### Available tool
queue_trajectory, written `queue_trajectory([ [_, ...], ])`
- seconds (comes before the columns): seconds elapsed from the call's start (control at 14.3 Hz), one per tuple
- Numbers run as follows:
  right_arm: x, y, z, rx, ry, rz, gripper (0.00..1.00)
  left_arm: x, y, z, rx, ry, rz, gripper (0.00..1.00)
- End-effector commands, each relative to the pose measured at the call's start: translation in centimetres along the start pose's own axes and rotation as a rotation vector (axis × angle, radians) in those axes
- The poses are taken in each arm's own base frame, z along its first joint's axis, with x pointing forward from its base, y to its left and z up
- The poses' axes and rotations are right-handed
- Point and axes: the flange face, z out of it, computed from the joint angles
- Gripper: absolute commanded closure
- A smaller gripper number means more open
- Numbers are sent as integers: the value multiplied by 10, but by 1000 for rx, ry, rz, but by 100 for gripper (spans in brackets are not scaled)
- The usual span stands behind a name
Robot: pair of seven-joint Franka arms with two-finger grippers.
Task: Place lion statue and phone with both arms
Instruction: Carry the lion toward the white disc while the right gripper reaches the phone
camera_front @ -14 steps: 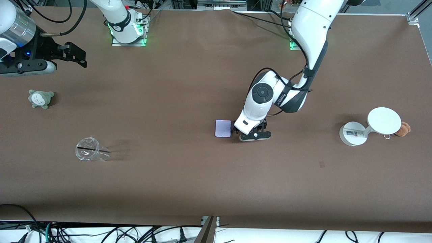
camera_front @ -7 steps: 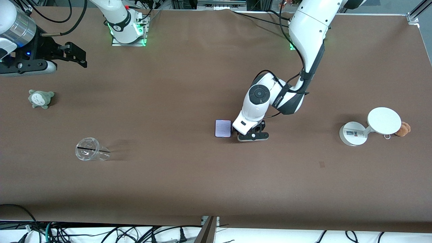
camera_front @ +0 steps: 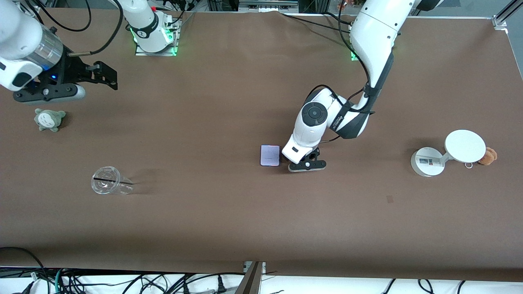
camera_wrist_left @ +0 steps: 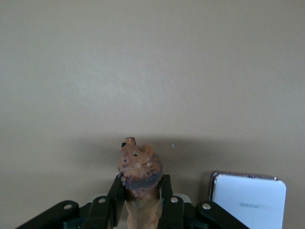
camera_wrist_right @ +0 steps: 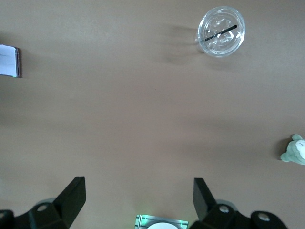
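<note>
low down, left gripper [camera_wrist_left: 141, 202] fingers pinch lion statue [camera_wrist_left: 139, 171] beside phone [camera_front: 270, 155] — right gripper [camera_wrist_right: 138, 196] spread wide.

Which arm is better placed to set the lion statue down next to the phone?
The left. Its hand is shut on the lion statue, low beside the phone. The right hand is open and empty, up at its own end of the table.
</note>
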Motion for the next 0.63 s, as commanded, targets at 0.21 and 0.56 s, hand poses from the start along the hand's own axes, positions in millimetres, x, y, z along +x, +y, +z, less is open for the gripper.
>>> queue_trajectory([
  [0.21, 16, -28, 21, -2, 15, -28, 0, -1, -114, -103, -51, -24, 68, 100],
  [0.56, 53, -96, 80, 18, 3, 72, 0, 38, -259, -147, -24, -80, 143, 100],
])
